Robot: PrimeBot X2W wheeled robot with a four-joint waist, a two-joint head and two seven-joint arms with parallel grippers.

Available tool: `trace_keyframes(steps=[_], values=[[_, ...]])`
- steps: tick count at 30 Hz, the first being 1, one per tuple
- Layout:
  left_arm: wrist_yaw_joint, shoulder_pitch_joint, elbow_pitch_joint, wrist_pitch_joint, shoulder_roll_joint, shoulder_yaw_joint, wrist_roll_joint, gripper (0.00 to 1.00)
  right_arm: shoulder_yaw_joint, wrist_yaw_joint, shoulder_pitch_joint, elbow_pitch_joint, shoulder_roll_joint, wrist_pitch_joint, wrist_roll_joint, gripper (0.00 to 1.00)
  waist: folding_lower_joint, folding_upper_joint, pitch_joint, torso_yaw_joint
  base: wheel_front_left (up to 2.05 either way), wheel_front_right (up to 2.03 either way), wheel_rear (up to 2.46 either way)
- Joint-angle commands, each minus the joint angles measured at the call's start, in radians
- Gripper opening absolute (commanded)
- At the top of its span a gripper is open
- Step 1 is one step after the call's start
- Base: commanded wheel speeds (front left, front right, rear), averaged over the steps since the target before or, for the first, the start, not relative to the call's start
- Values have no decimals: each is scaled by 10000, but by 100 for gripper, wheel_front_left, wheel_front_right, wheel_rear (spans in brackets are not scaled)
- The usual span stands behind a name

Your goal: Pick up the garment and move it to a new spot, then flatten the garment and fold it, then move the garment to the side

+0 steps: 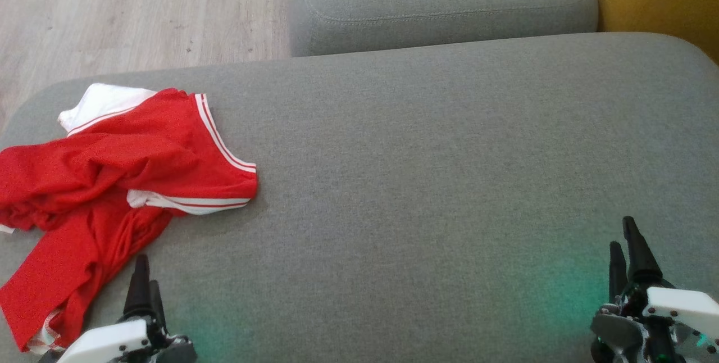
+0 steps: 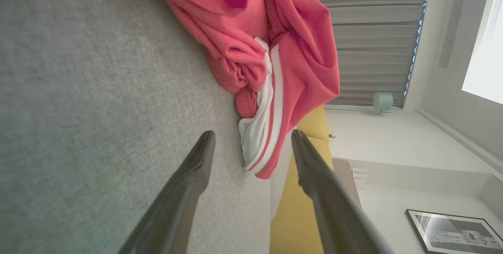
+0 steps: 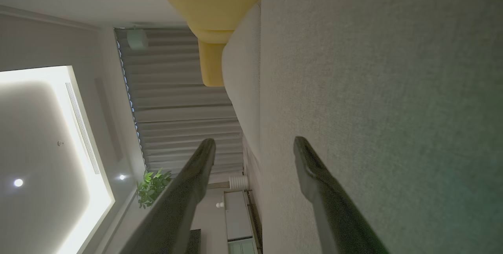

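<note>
**Item.** One garment (image 1: 112, 172), red, with white trim; crumpled, not spread.

**Location.** We find it on the left end of the grey cushion (image 1: 421, 183). One red tail runs to that cushion's front edge.

**Handling.** We judge it light, soft and limp. It will sag and drape from whatever point lifts it, and it will not hold a shape. The weave looks slightly textured, so slipping seems unlikely, and nothing about it is fragile. Layers overlap, so a deep pinch may catch two plies.

**Where to take hold.** We favour the striped band (image 2: 269, 136), a firmer, doubled edge lying towards the cushion's middle. We cannot tell which opening of the garment it borders; the folds hide that.

**Left claw** (image 1: 146, 273). At the cushion's front left, just beside the red tail. Its fingers stand apart and hold nothing, and the band lies ahead of them.

**Right claw** (image 1: 622, 232). At the cushion's front right, over bare fabric and well apart from the garment. Its fingers are likewise spread and empty.
</note>
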Motion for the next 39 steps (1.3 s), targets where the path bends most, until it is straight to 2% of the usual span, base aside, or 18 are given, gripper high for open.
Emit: trace_keyframes(steps=[1, 12, 39], values=[[-6, -412, -402, -78, 41, -32, 85, 100, 95, 5, -386, -386, -66, -111, -217, 100, 0, 0, 0, -2, 0, 0, 0], [-12, -333, -531, -387, 105, -200, 842, 100, 295, 11, -329, -696, -62, -407, -1701, 100, 0, 0, 1, -1, 0, 0, 0], [-29, -45, -816, -1219, 207, -519, 5129, 100, 1191, 29, -312, -1095, -77, -1233, -6384, 100, 0, 0, -37, -38, 0, 0, 0]])
